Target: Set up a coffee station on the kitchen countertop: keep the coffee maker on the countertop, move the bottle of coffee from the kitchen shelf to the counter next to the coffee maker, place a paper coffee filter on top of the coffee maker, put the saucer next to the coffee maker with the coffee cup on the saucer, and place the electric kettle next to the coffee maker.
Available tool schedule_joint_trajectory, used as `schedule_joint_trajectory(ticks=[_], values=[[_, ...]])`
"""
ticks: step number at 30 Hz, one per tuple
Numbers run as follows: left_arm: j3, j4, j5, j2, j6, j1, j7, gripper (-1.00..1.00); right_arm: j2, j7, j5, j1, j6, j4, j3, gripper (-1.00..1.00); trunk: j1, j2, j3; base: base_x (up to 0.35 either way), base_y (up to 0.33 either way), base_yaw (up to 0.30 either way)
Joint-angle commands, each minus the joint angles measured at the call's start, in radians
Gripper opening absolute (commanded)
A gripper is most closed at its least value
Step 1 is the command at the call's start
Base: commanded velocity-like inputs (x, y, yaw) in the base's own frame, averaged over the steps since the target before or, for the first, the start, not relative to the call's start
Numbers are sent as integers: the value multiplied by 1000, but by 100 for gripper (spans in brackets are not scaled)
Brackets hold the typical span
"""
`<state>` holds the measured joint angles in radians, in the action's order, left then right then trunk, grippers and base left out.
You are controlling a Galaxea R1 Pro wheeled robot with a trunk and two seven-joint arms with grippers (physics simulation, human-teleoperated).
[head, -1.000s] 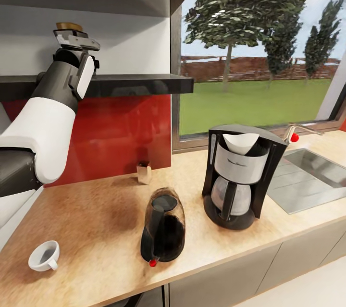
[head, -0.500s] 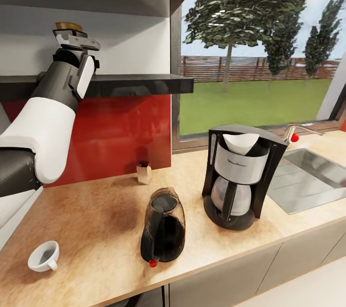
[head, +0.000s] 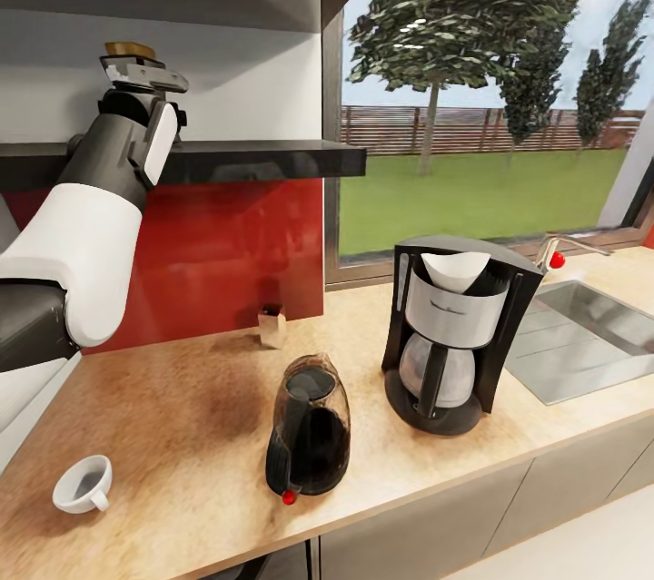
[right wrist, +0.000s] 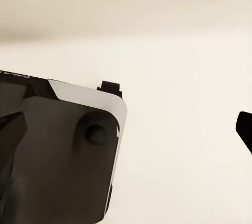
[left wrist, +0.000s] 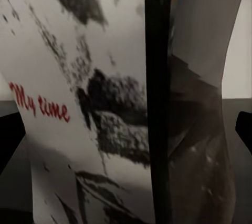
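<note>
From the head camera, the left arm is reaching up to the kitchen shelf (head: 272, 161), its left gripper (head: 136, 72) sitting against the bottle of coffee (head: 130, 49) — only the brown cap is showing. The paper filter (head: 454, 269) is resting in the coffee maker (head: 451, 335), the electric kettle (head: 309, 426) beside it, the coffee cup (head: 84, 483) well apart. In the left wrist view, the bottle's label (left wrist: 84, 103) is sitting between dark fingertips (left wrist: 10, 140) — probably spread, contact unclear. The right wrist view is too unclear to tell that hand's state.

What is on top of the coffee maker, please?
A white paper coffee filter sits in the open top of the coffee maker, its cone pointing down. The filter's lower part is hidden inside the machine's housing.
</note>
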<state>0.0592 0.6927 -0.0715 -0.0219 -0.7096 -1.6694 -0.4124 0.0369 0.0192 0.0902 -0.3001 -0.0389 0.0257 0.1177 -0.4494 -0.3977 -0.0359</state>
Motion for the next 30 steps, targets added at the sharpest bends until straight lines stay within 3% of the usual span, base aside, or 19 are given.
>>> schedule_joint_trajectory(ticks=[1,30], values=[[5,1,-7,-1,-9,-1,0,100,1,2,9,-1,-4,2,3,100,-1,-2,-2,0,0,0],[7,2,-8,1,-10,-2,0,100,0,2,9,-1,-4,2,4,100,-1,-2,-2,0,0,0]])
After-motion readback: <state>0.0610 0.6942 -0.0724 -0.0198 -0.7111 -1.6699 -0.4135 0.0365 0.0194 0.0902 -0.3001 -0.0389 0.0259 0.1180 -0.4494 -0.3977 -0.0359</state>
